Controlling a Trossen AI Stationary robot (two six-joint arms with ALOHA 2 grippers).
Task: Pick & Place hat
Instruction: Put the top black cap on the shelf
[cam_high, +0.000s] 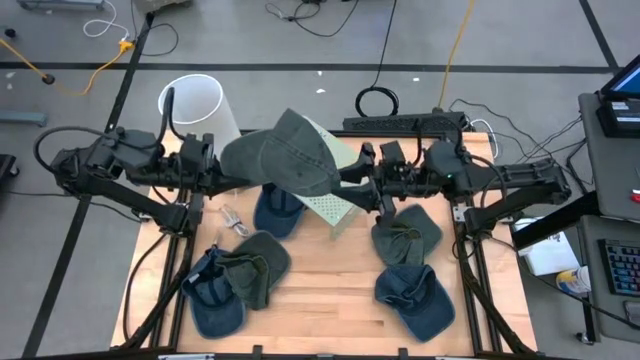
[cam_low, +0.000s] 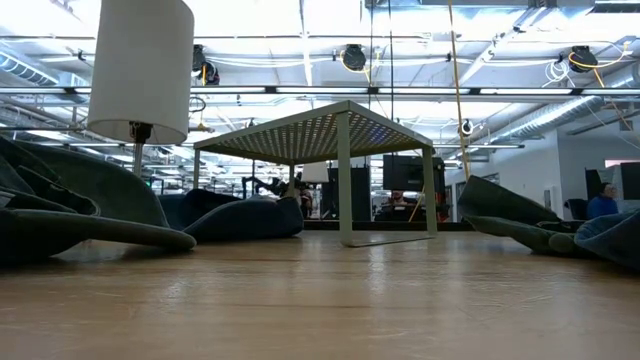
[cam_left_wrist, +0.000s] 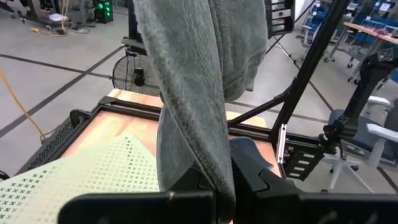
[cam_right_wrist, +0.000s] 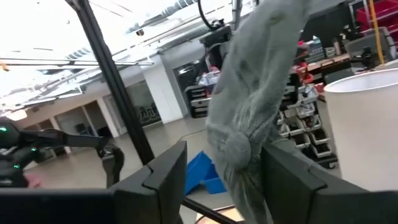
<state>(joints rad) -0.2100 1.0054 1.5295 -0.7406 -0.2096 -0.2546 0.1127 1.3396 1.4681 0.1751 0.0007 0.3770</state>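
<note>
I see bare wood at the table's centre front (cam_high: 330, 275), the widest lane for a gripper. The green perforated stand (cam_high: 335, 200) blocks the middle, with the held grey-green hat (cam_high: 285, 150) above it. Hats crowd 7 o'clock (cam_high: 235, 275) and 4 o'clock (cam_high: 410, 265). The white cylinder (cam_high: 200, 110) closes off 11 o'clock.

From my right wrist camera I see a grey-green hat (cam_right_wrist: 249, 106) hanging between the two dark fingers (cam_right_wrist: 165, 177) of the right gripper (cam_right_wrist: 227, 168), whose jaws are still closing on its fabric. A white cylinder (cam_right_wrist: 364, 134) stands just beside it. A blue object (cam_right_wrist: 202, 171) sits behind, with shelving in the room beyond.
</note>
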